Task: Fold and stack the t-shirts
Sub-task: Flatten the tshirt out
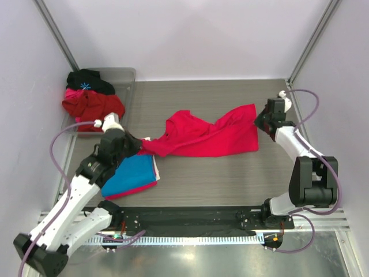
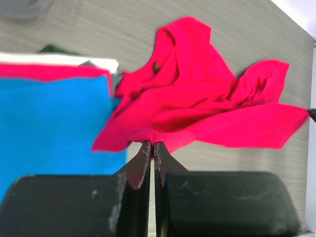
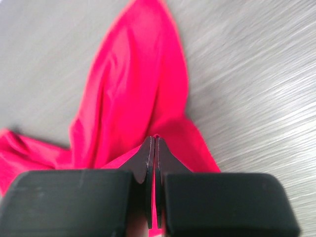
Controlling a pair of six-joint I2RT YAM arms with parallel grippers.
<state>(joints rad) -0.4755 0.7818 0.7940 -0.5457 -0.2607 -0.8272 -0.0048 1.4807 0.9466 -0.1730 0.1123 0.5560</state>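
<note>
A crimson-pink t-shirt [image 1: 210,135] is stretched, crumpled, across the middle of the table. My left gripper [image 1: 137,144] is shut on its left end, seen in the left wrist view [image 2: 152,144]. My right gripper [image 1: 258,121] is shut on its right edge, seen in the right wrist view [image 3: 154,139]. A folded blue t-shirt [image 1: 134,173] lies on a folded pink-red one [image 1: 134,191] at the left front, beside my left gripper. The blue shirt [image 2: 49,128] also shows in the left wrist view.
A clear bin [image 1: 124,78] at the back left holds a red garment [image 1: 92,105] and a black one [image 1: 89,79]. A white cloth edge [image 1: 156,168] peeks out of the folded stack. Frame posts stand at the back corners.
</note>
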